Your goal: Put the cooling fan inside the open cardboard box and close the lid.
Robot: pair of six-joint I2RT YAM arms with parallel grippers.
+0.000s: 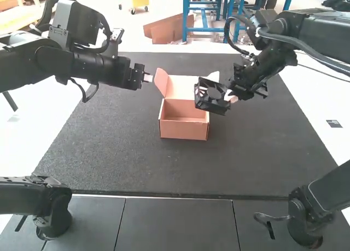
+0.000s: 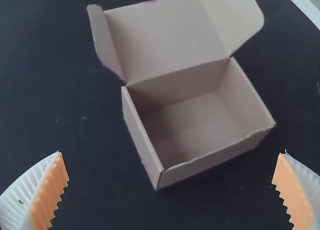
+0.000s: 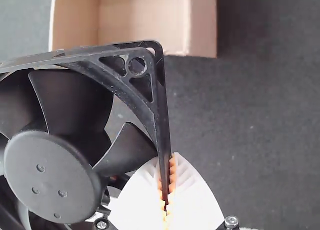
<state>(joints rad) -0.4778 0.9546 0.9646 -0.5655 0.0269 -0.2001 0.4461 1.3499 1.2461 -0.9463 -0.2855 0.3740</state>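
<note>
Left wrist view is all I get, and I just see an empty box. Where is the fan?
Observer: The right gripper holds the cooling fan in the air, over the right side of the cardboard box.
Operator: Is it holding it tight?
Observer: Its jaws are shut on the thin edge of the fan's frame.
Operator: Where is my arm from above?
Observer: The left gripper hangs at the box's left, close to the raised lid.

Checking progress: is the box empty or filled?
Empty: the box shows a bare floor, lid up. The fan is outside, held by the right gripper.
</note>
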